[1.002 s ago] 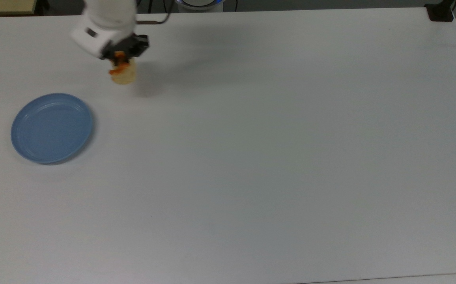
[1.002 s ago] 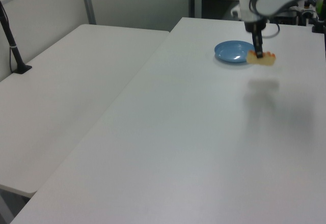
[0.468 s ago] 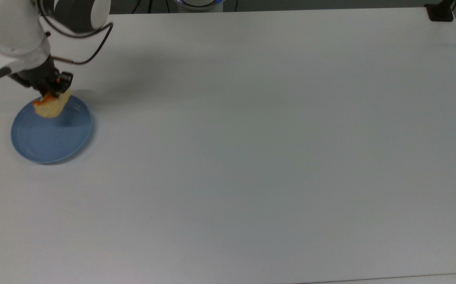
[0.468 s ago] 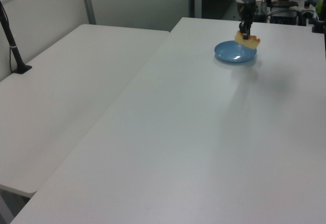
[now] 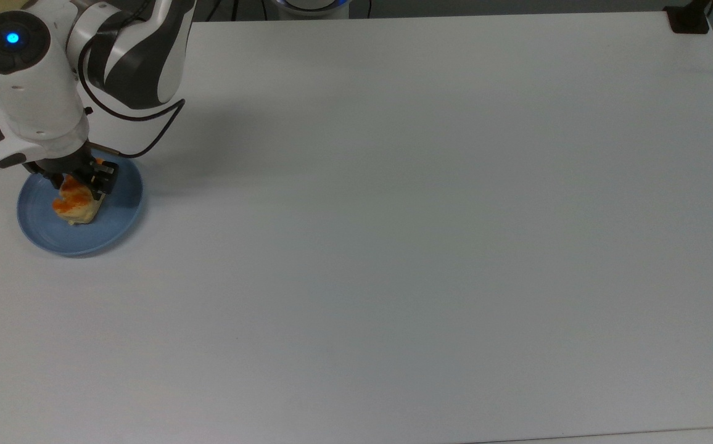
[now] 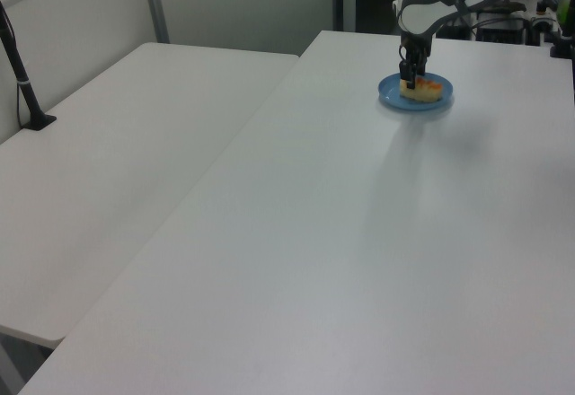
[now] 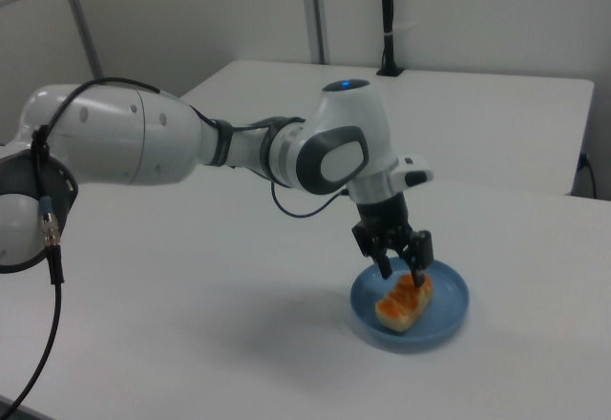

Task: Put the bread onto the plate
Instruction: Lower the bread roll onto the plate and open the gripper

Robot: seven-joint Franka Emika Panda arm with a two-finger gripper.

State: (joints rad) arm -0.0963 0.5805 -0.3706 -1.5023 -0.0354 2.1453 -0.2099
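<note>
In the right view, the nearest things are the arm's big white links, running in from the right view's left edge, where the base end is being cut off by the frame. A black cable is looping along them. Past these, one gripper is pointing down over one plate, and its two dark fingers are standing a little apart, straddling one end of the single bread. Whether the pads are pressing the roll or just standing beside it is hard to make out. The bread is lying inside the plate, its underside appearing to rest on the blue floor, orange stripes facing up.

In the top view, the gripper is sitting over the plate's upper part, and the wrist housing is hiding the plate's top-left rim. The bread is showing just below the fingers, partly covered by them.

In the left view, far across the one large white table, the gripper, the bread and the plate are appearing small. A second table is adjoining at the left view's left, carrying one black post.
</note>
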